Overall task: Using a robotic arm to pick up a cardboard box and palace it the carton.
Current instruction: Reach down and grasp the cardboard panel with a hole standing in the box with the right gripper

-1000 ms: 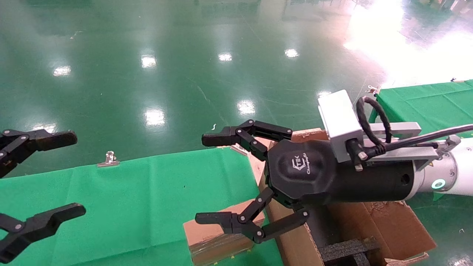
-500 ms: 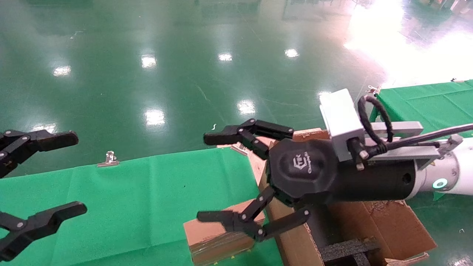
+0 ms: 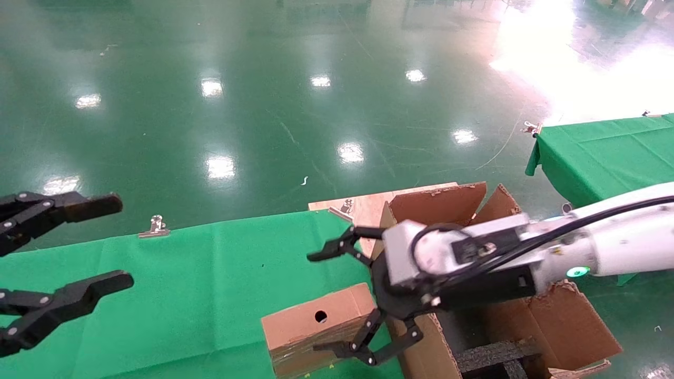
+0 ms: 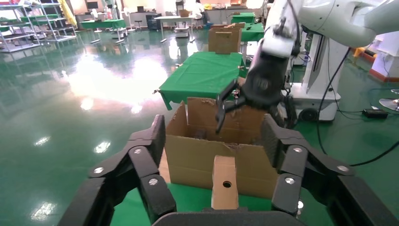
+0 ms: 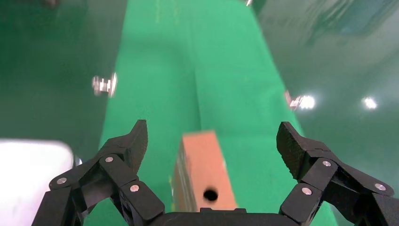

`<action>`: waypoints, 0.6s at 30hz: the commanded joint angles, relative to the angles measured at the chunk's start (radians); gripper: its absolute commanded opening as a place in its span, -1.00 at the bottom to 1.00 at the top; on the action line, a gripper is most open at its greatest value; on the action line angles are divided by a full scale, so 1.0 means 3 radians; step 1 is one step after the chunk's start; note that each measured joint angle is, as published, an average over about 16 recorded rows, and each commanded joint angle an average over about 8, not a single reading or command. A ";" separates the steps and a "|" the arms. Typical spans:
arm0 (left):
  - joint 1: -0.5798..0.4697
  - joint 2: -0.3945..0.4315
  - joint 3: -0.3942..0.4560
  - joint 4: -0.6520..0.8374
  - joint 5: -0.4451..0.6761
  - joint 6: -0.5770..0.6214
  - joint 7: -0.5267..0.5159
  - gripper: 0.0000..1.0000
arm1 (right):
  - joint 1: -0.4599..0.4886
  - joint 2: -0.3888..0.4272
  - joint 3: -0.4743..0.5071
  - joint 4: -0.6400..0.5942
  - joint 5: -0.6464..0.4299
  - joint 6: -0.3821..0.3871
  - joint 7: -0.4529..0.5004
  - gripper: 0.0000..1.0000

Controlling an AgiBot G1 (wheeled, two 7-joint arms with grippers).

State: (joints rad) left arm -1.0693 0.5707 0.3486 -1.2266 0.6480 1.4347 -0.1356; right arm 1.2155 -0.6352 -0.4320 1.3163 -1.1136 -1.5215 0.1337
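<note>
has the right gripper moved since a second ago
Yes. The right gripper has dropped and tilted downward toward the cardboard box, beside the carton; the box's round hole, hidden earlier, now shows. Its fingers are open.

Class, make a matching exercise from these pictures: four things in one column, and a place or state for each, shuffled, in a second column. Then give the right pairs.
Things
1. box
2. carton
3. right end effector
4. left end effector

Places or states
A. partly open, closing at the cloth's left side
B. flaps up, black foam inside
C. closed, round hole on top
D. open, fingers spread either side of the box

Pairs: 1-C, 2-B, 3-D, 4-A
</note>
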 commanded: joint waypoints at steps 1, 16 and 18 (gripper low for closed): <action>0.0000 0.0000 0.0000 0.0000 0.0000 0.0000 0.0000 -1.00 | 0.0066 -0.0047 -0.0087 0.0000 -0.0183 -0.0024 -0.0032 1.00; 0.0000 0.0000 0.0000 0.0000 0.0000 0.0000 0.0000 -1.00 | 0.0380 -0.0505 -0.0574 -0.0011 -0.1173 0.0045 -0.0050 1.00; 0.0000 0.0000 0.0000 0.0000 0.0000 0.0000 0.0000 -1.00 | 0.0447 -0.0563 -0.0645 0.0001 -0.1307 0.0020 -0.0017 1.00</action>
State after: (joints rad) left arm -1.0693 0.5707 0.3486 -1.2266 0.6480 1.4347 -0.1356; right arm 1.3540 -0.8040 -0.6288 1.3174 -1.5076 -1.5199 0.1288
